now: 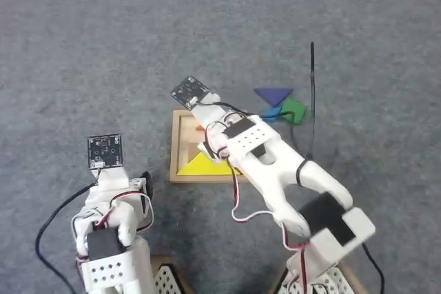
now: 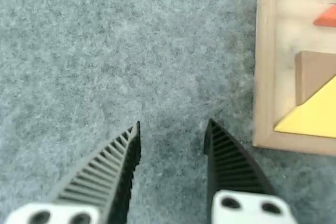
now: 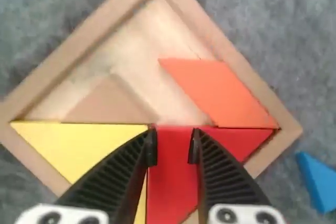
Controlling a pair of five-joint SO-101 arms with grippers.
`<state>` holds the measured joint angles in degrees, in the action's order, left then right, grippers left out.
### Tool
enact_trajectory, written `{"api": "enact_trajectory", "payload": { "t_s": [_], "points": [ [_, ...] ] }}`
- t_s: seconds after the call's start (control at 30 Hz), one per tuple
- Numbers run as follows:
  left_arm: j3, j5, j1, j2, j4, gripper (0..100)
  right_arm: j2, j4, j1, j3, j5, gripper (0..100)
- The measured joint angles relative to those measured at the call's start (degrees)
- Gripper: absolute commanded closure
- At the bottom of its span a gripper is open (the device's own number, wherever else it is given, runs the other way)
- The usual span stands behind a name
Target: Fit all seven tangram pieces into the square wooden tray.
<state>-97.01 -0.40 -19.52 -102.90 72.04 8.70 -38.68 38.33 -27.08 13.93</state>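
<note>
Right wrist view: fingers [image 3: 126, 169] above red piece [image 3: 233, 140].

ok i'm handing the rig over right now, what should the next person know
Left gripper open, over bare carpet beside the tray.
Right gripper slightly open, tips over the red piece in the tray.
Done: yellow piece, red piece, orange piece and tan piece lie in the tray.
To do: dark blue triangle, green piece and light blue piece, on the carpet outside the tray.
</note>
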Motion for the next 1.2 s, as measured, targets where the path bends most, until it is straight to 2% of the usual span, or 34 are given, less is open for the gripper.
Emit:
{"api": "enact_trajectory", "payload": {
  "t_s": [0.27, 0.6, 0.7, 0.83, 0.93, 1.0, 1.1, 1.2],
  "points": [
    [0.0, 0.0, 0.0, 0.0, 0.0, 81, 6.0, 0.4, 1.7, 5.3, 0.0, 87.6],
    [0.0, 0.0, 0.0, 0.0, 0.0, 81, 6.2, 0.0, 2.5, 6.0, 0.0, 87.6],
    [0.0, 0.0, 0.0, 0.0, 0.0, 81, 2.7, -3.0, 1.8, 6.0, -0.4, 87.6],
    [0.0, 0.0, 0.0, 0.0, 0.0, 81, -9.6, -7.8, -2.3, 3.5, -2.6, 89.8],
    [0.0, 0.0, 0.0, 0.0, 0.0, 81, -22.1, -8.8, -6.7, -4.6, -3.0, 95.5],
    [0.0, 0.0, 0.0, 0.0, 0.0, 81, -31.2, -8.8, -10.3, -12.7, -3.1, 96.0],
    [0.0, 0.0, 0.0, 0.0, 0.0, 81, -44.8, -9.4, -17.9, -26.0, -3.0, 95.4],
    [0.0, 0.0, 0.0, 0.0, 0.0, 81, -56.1, -9.8, -27.6, -38.4, 0.4, 95.7]
  ]
}}
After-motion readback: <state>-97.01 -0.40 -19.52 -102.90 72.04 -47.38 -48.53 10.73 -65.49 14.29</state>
